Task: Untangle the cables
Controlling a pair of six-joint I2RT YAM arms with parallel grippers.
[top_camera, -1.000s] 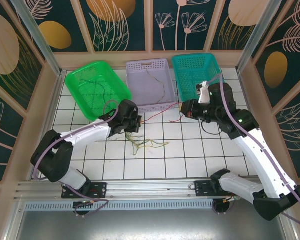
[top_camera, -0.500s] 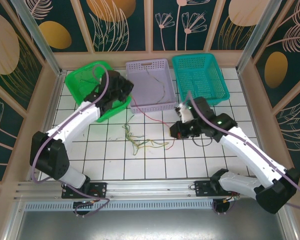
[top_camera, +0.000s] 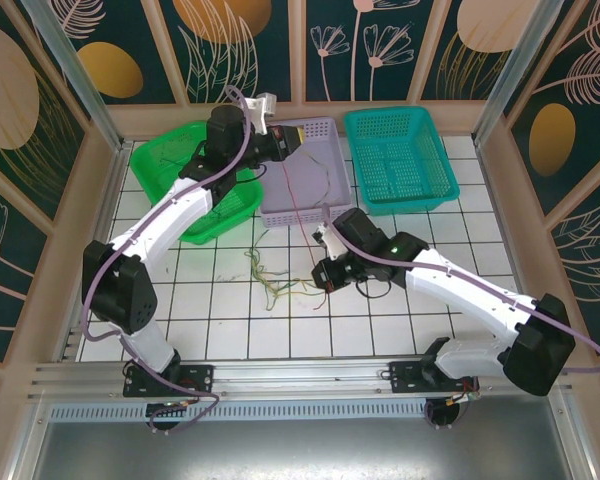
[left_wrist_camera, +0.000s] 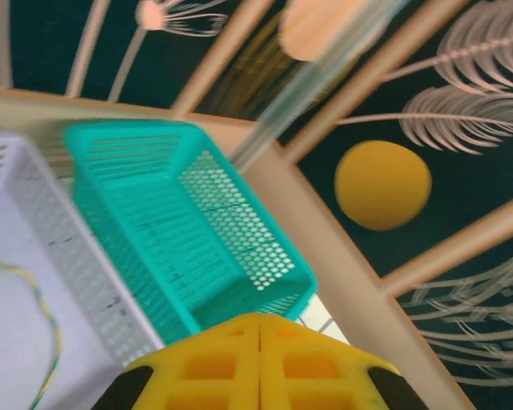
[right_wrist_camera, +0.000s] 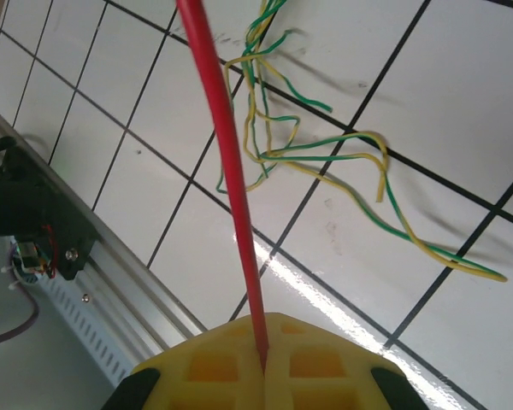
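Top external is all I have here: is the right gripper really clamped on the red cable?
Observer: Yes. The right wrist view shows the red cable running straight into the seam of the shut right gripper.
Operator: And the left gripper, up by the baskets?
Observer: In the left wrist view, the left gripper has its fingers pressed together. I cannot tell whether they pinch anything.

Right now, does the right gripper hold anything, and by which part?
Yes. The right gripper pinches the red cable in its shut jaws, apparently near one end.
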